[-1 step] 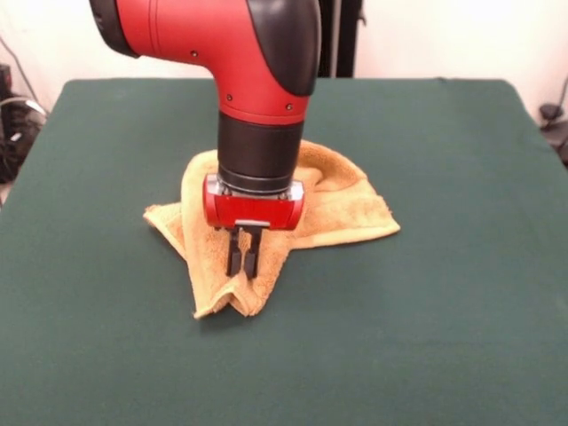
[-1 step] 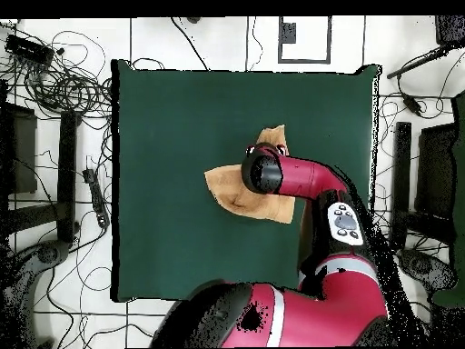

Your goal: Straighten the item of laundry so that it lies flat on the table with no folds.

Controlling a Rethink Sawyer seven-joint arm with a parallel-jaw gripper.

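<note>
The towel lay crumpled near the middle of the table, bunched into an uneven shape with one corner pointing out to the left in the front view, another to the right, and a folded flap running toward the camera. The arm stood directly over it and hid much of its centre, so the folds beneath could not be made out. The gripper had its two black fingers close together, pinched on a raised ridge of the near flap; the cloth between them showed only as a thin strip. From overhead the wrist covered the gripper entirely, and only parts of the towel showed around it: a tip above the arm and a wider piece spreading left and below. Cables lay tangled on the floor beside the table
</note>
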